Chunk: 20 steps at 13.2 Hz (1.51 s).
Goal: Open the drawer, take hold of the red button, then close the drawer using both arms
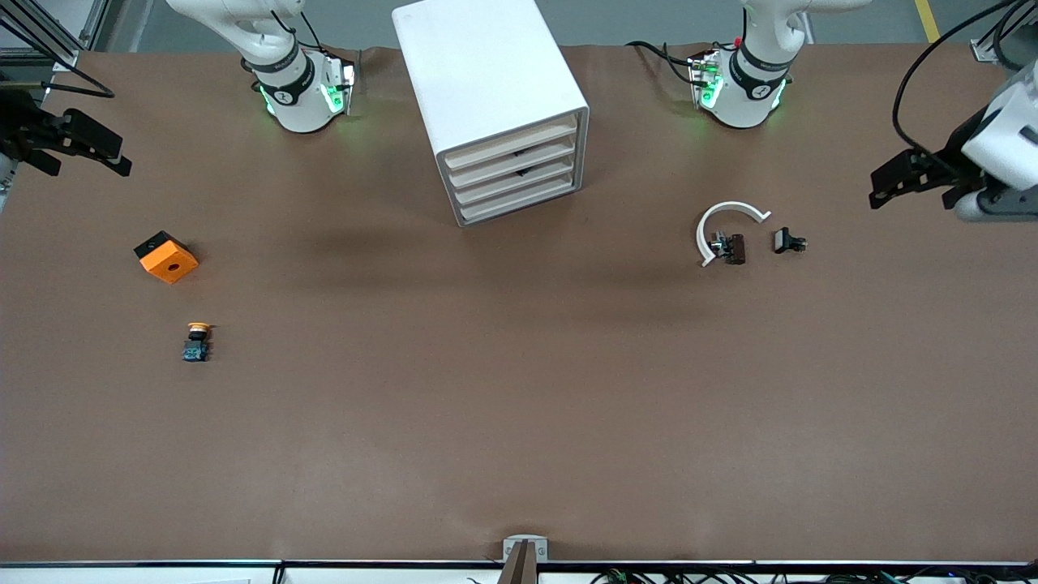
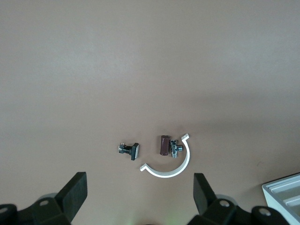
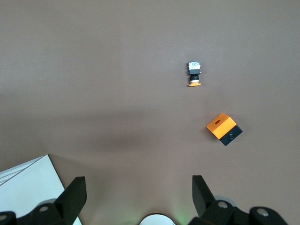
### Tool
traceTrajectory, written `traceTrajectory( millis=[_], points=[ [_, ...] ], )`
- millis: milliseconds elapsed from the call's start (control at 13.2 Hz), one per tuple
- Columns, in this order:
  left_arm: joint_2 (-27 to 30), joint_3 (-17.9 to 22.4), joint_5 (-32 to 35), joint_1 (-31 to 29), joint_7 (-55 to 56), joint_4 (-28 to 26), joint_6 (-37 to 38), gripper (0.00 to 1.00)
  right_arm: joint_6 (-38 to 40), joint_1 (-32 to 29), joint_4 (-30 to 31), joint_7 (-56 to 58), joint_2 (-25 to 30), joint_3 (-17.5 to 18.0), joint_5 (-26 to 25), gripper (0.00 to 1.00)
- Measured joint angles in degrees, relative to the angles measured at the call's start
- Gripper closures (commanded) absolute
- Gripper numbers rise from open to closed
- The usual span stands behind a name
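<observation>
White cabinet (image 1: 495, 97) sits mid-table, its four drawers (image 1: 512, 170) all shut, the button out of sight. The left hand (image 1: 892, 180) and right hand (image 1: 97, 150) hang wide open and empty over opposite table (image 1: 519, 405) ends.

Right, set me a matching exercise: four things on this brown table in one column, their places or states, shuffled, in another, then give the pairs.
Things:
1. white rounded cabinet
2. orange cube with a hole
3. white curved plastic clip
4. small push button with a yellow-orange cap

Places or states:
A. toward the left arm's end of the table
B. four cream drawer fronts, all shut
C. nearer the front camera than the cube
D. beside a black part, toward the right arm's end

Pairs: 1-B, 2-D, 3-A, 4-C
</observation>
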<state>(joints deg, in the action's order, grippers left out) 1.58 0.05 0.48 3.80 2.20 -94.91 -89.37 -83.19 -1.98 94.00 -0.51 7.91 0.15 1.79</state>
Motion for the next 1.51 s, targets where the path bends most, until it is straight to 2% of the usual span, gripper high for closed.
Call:
traceTrajectory(
  millis=[227, 454, 681, 757, 1135, 1362, 1513],
  points=[
    [-5.4, -1.3, -0.1, 0.9, 0.3, 0.1, -1.0, 0.00, 0.4, 0.0, 0.0, 0.0, -0.4, -0.2, 0.0, 0.00],
    [-11.1, -5.2, -0.6, 1.9, 9.1, 0.3, -2.6, 0.00, -0.1, -0.1, 0.1, 0.1, -3.6, -0.5, -0.1, 0.00],
    [-17.4, -11.4, -0.8, 2.7, 28.7, 0.4, -4.5, 0.00, -1.8, -0.9, -0.5, 0.2, -8.2, -1.0, -0.2, 0.00],
    [-19.3, -12.3, -0.8, 3.8, 35.5, 0.4, -5.1, 0.00, -2.1, -1.5, -0.8, 0.3, -9.4, -1.1, -0.2, 0.00],
    [-27.4, -12.7, -3.0, 11.2, 64.6, 0.6, -5.3, 0.00, -3.3, -6.4, -2.0, 3.4, -13.1, -1.4, -0.2, 0.00],
    [-31.5, -12.8, -4.3, 15.0, 84.4, 0.6, -3.3, 0.00, -3.1, -6.3, -2.3, 3.3, -13.1, -1.1, -0.2, 0.00],
    [-35.0, -12.8, -8.8, 18.0, 95.2, 0.6, -2.9, 0.00, -3.0, -5.8, -2.5, 1.0, -13.1, -0.8, -0.2, 0.00]
  ],
)
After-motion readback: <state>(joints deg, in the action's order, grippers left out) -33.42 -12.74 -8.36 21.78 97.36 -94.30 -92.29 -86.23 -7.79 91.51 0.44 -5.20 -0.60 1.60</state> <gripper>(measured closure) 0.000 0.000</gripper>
